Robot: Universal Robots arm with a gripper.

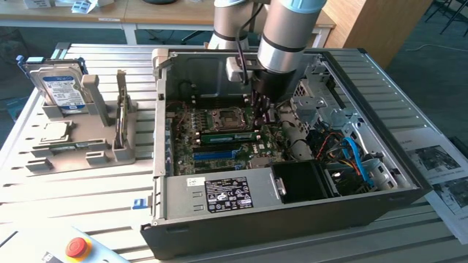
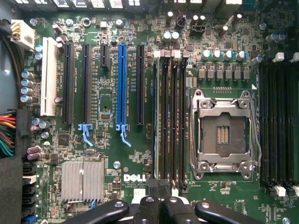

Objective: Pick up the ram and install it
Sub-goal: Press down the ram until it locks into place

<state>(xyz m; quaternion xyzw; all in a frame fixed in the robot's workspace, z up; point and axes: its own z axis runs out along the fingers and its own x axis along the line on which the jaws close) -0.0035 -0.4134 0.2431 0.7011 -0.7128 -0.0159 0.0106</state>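
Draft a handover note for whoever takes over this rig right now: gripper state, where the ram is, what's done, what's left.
Gripper: shut, low inside the computer case, at one end of the memory slots beside the CPU socket.
Ram: standing on edge along those slots next to the socket, not on the holder at the exterior view's left.
Done: ram is off the holder and at the board.
Left: confirm it is pressed fully home. I cannot tell whether it is seated and latched, or whether the gripper is touching it.
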